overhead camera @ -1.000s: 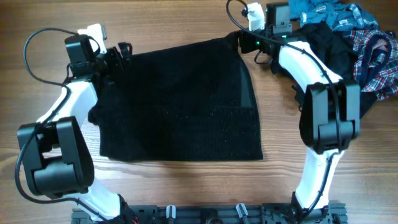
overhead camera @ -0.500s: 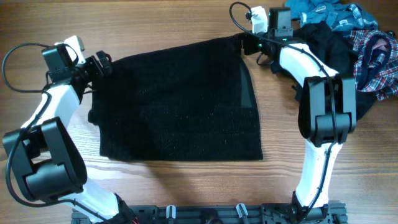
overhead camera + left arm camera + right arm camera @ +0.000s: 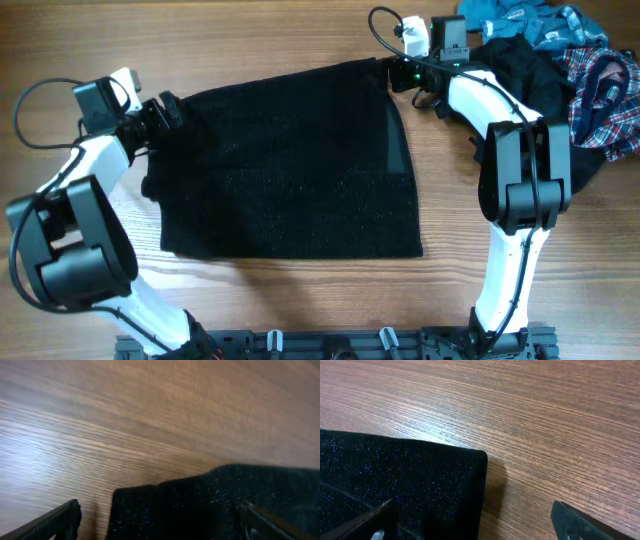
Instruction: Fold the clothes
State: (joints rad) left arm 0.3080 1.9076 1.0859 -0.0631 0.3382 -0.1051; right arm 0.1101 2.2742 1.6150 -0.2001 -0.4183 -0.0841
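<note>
Pile (image 3: pixel 560 60) of 3 garments (teal, black, plaid) bunched just right of right gripper (image 3: pixel 395 72). 1 black garment (image 3: pixel 290 170) flat on table (image 3: pixel 250 35) btwn the 2 grippers. Left gripper (image 3: pixel 165 105) & right both wide open at its far corners.

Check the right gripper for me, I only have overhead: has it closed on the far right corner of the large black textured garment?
Observer: No. The right wrist view shows the right gripper open, with the corner of the large black textured garment lying between its fingers.
Operator: Corner curled up?
Observer: No, it lies flat on the wooden table, with a rounded tip.
Operator: Left side?
Observer: The left wrist view is blurred, but the left gripper is open too, with the garment's edge between its fingers.
</note>
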